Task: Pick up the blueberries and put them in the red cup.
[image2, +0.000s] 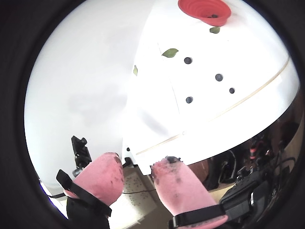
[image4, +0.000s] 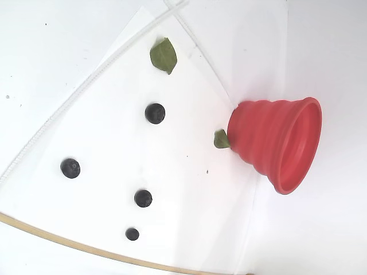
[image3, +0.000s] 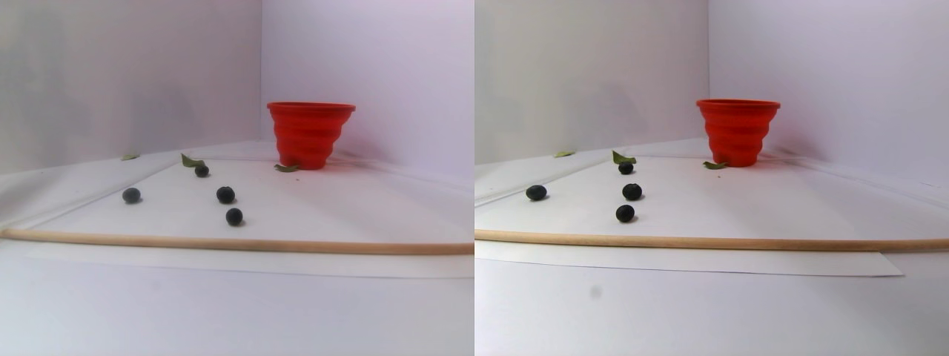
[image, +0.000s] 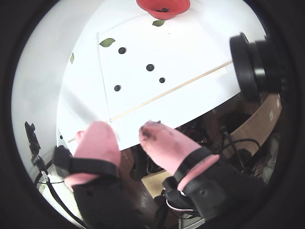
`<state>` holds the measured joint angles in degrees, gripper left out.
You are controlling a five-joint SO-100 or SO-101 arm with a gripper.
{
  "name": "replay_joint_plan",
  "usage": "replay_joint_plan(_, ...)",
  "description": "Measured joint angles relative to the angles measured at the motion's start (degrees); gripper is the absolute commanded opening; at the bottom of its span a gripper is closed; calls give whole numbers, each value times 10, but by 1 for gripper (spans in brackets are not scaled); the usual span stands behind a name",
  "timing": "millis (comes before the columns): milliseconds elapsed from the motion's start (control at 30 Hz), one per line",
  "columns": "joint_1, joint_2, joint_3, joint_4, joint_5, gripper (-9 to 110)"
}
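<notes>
Several dark blueberries lie loose on the white sheet: in the fixed view one at the top (image4: 155,113), one at the left (image4: 70,168) and two lower down (image4: 143,198). In both wrist views they lie far ahead of my fingers (image: 150,67) (image2: 218,77). The red cup (image4: 275,140) (image3: 310,135) stands upright beyond them, at the top of both wrist views (image: 163,7) (image2: 205,12), with a small dark thing inside it. My gripper (image: 125,129) (image2: 140,162) is open and holds nothing. It hangs back at the table's near edge. The stereo and fixed views do not show it.
A thin wooden stick (image3: 222,243) (image: 167,93) lies across the sheet between my gripper and the berries. Green leaves lie near the far berry (image4: 164,55) and at the cup's foot (image4: 221,138). A black camera (image: 252,67) sticks in at the right. White walls close the back.
</notes>
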<state>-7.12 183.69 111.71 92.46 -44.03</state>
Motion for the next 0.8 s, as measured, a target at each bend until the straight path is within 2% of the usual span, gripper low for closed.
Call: replay_joint_plan(800,-20,-68,150,-122,-173,12)
